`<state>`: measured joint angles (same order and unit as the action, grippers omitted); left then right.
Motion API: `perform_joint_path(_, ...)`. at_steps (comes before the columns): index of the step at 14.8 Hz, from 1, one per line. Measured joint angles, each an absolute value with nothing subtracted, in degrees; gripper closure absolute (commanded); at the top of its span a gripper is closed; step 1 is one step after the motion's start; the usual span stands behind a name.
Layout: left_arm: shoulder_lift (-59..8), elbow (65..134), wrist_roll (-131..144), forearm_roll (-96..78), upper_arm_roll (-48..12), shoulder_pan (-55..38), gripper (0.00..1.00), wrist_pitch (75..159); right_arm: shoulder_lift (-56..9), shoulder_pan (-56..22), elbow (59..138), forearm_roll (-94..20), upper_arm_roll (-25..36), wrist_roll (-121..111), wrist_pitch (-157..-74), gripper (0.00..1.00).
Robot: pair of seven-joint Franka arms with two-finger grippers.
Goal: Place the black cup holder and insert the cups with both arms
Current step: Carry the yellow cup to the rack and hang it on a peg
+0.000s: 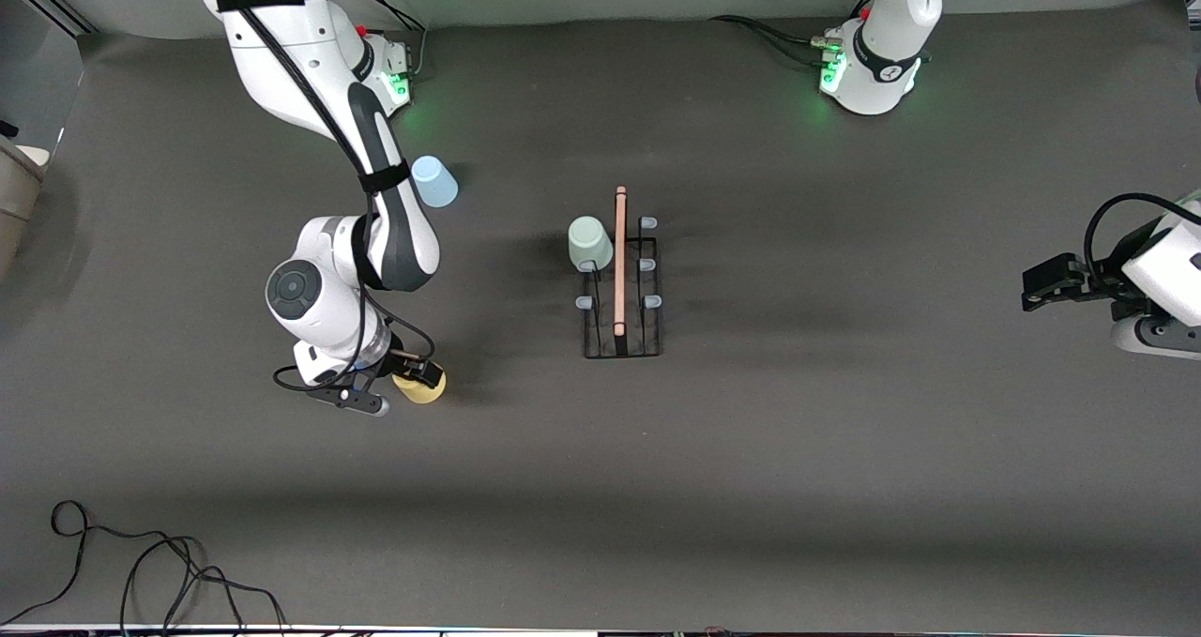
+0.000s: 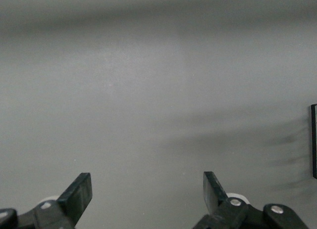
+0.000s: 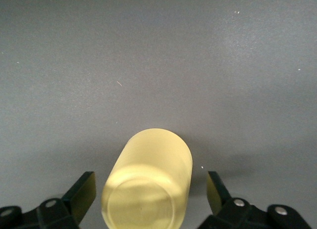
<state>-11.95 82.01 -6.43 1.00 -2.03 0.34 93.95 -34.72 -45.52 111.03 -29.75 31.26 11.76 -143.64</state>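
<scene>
A dark grey matte desk [image 1: 751, 449] fills the scene, with loose black cables [image 1: 141, 571] at the edge nearest the front camera. The small black wire cup holder [image 1: 621, 285], with its light wooden rod and pale-tipped prongs, stands upright mid-desk; the pale grey-green tapered plastic cup [image 1: 589, 243] already sits on a prong on the side toward the right arm's end. The light blue plastic cup [image 1: 434, 182] rests on the desk farther from the front camera, near the right arm's base.

The step in hand looks like picking up the yellow plastic cup [image 3: 147, 182], which lies toward the right arm's end. The right hand [image 3: 151, 194] is low around it, fingers wide and not yet gripping. Next it needs to close squarely on the cup's walls, then lift.

The left hand [image 2: 147, 192] waits open over bare desk at its own end.
</scene>
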Motion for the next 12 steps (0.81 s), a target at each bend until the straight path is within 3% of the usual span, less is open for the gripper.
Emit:
perform_joint_path(2, -11.9, 82.0, -6.5, 1.0, -2.0, 0.4, 0.0, 93.9, -35.1, -45.6, 111.0, -30.8, 31.2, 10.1, -144.0, 0.64)
perform_joint_path(4, -11.9, 82.0, -6.7, 1.1, -2.0, 0.4, 0.0, 93.9, -35.1, -45.6, 110.8, -31.1, 31.2, 9.6, -144.0, 0.87)
perform_joint_path(5, -11.9, 82.0, -6.9, 1.3, -2.0, 0.3, 0.0, 93.9, -34.8, -45.7, 110.5, -31.2, 31.2, 9.5, -143.9, 0.92)
perform_joint_path(12, -11.9, 82.0, -7.1, 1.7, -2.1, 0.1, 0.0, 93.9, -27.0, -46.1, 108.6, -31.7, 31.2, 11.7, -133.5, 0.92)
